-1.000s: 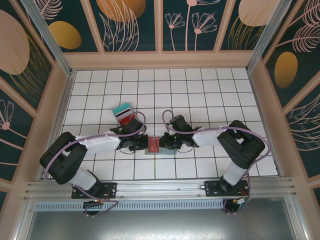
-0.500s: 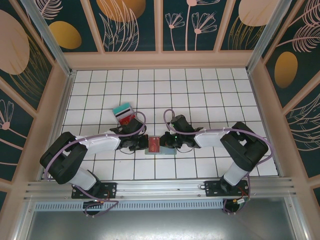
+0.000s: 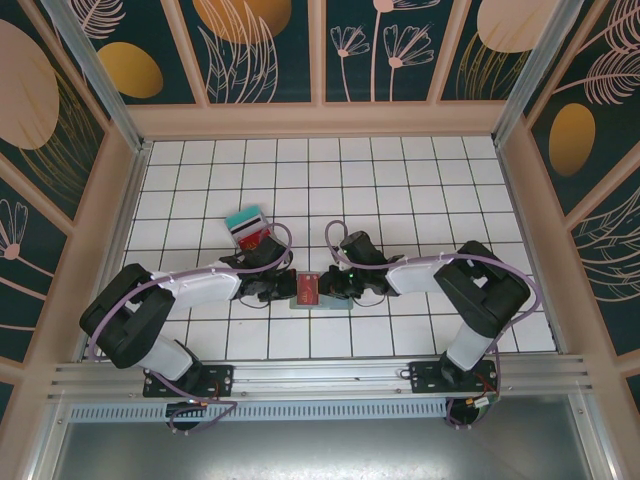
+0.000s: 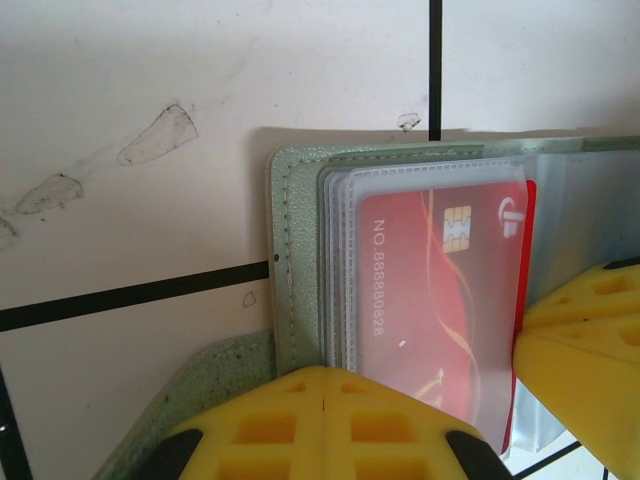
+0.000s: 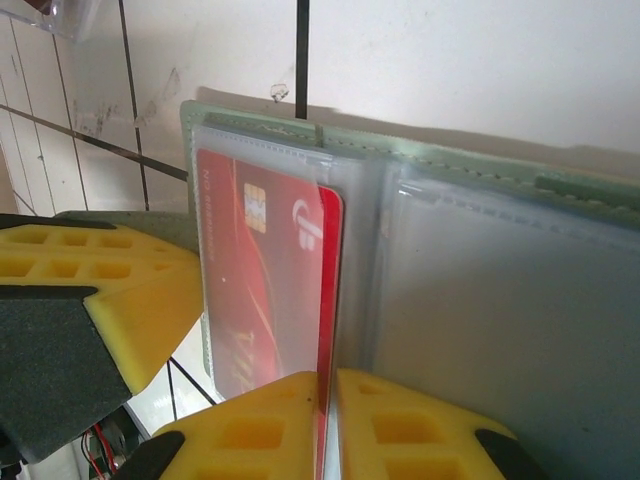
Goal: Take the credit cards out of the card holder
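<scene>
— Arms?
— Both bent inward, low by the table's (image 3: 400,180) near edge. My left gripper (image 4: 322,400), clenched, rests on the holder's (image 4: 285,260) left edge; my right gripper (image 5: 328,410) is slightly open around the red card's (image 4: 430,300) edge.
— Beyond?
— Loose cards (image 3: 248,226), back-left.

A desk (image 3: 420,180) of white square tiles with thin dark grid lines, seen from above. Close up, faint grey scuff marks (image 4: 160,135) smudge one tile near a grid line. Three walls enclose the desk: the back wall (image 3: 250,50), left wall (image 3: 50,150) and right wall (image 3: 590,150) carry dark teal panels with orange and peach ovals and pale line drawings of plants, set in light wooden frames. A silver metal rail (image 3: 320,378) runs along the near edge, with a slotted strip (image 3: 320,410) and a grey metal sheet (image 3: 320,450) below it.
</scene>
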Available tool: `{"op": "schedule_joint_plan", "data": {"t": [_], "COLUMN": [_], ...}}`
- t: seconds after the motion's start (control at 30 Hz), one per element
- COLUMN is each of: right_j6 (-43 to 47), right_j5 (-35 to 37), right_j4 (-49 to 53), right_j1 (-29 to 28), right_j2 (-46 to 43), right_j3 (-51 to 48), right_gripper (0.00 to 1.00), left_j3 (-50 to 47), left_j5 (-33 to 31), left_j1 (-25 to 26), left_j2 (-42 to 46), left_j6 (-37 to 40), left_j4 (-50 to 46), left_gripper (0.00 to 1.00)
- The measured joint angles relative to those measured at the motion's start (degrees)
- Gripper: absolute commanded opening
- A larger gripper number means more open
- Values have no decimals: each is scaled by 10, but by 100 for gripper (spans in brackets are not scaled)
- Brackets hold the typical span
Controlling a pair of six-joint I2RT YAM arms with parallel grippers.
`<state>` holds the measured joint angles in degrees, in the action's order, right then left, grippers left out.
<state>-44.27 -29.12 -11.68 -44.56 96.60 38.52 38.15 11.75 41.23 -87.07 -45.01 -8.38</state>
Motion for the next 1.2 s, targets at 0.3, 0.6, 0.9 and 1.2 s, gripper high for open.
{"op": "schedule_joint_plan", "data": {"t": [0.3, 0.6, 0.9, 1.2], "right_j6": [0, 0, 3, 4], "right_j5": [-9, -9, -9, -9], "right_j4": [-2, -1, 0, 0], "right_j1": [1, 3, 13, 18], "right_j2": [8, 8, -5, -14], "right_j3": [4, 4, -8, -19], "right_gripper": [5, 0, 0, 0], "left_j3": [0, 4, 5, 5], "left_j5": [1, -2, -3, -3], "left_j1": [0, 0, 0, 0], "left_j2": [-1, -4, -5, -5], "left_j6": [0, 0, 0, 0], "left_j4": [0, -4, -7, -7], "left_gripper": [0, 0, 0, 0]}}
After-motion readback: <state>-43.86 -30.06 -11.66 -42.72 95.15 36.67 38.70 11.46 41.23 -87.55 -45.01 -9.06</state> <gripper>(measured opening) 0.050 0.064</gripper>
